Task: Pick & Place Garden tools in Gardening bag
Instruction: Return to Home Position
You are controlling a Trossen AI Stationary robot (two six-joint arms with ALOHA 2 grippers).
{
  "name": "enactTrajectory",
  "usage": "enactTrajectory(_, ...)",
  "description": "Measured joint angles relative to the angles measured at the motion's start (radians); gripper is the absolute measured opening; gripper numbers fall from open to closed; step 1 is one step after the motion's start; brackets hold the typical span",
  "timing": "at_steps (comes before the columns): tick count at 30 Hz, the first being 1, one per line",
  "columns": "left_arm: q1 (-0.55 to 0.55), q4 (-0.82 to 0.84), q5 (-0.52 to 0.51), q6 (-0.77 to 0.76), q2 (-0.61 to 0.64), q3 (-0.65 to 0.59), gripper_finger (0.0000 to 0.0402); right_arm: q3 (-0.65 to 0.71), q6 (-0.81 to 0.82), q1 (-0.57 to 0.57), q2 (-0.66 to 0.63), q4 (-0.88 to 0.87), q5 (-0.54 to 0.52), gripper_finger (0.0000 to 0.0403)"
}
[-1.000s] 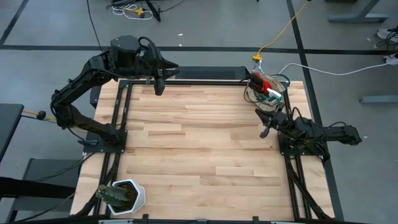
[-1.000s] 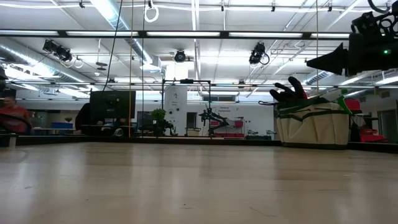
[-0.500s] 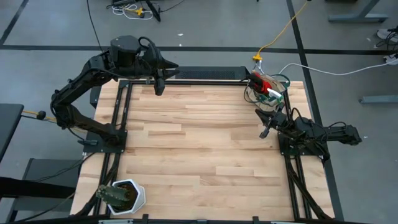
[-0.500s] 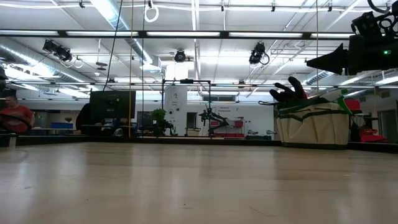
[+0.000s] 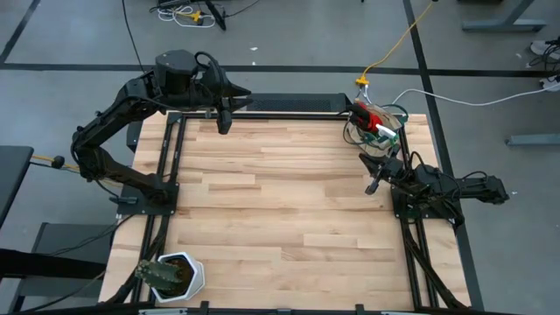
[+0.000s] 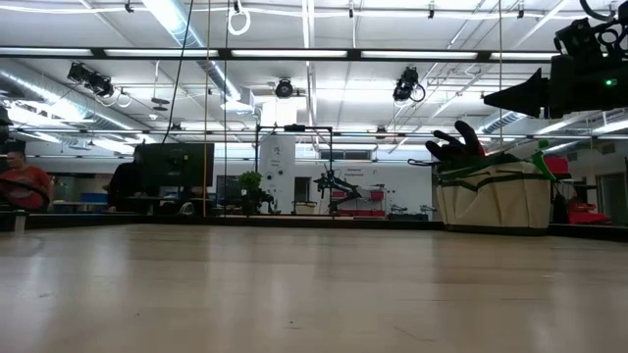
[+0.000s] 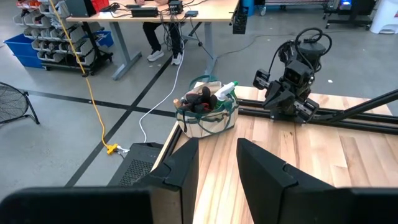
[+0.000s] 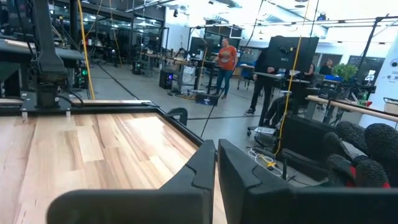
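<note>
Bright, even light falls from ceiling strips (image 6: 182,18) overhead; a pale glare sheens the near table (image 6: 294,294) (strongest in the low view), shadows faint and soft.

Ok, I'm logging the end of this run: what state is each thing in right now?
Bag: upright, full, beside the right arm.
Left gripper: open, empty, raised on the left side.
Right gripper: shut, empty, near the bag.
Pot: upright, holding a plant, at a left-side corner.
</note>
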State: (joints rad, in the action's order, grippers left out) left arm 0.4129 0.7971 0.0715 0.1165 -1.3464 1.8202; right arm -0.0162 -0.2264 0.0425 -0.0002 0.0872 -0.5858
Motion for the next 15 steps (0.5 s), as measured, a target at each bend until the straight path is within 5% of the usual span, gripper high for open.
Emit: enactTrajectory(15, 0.0, 0.0, 0.0, 0.0, 0.0, 0.0, 0.0115, 0.0, -0.155, 0.0, 0.0, 0.0, 0.0, 0.0022)
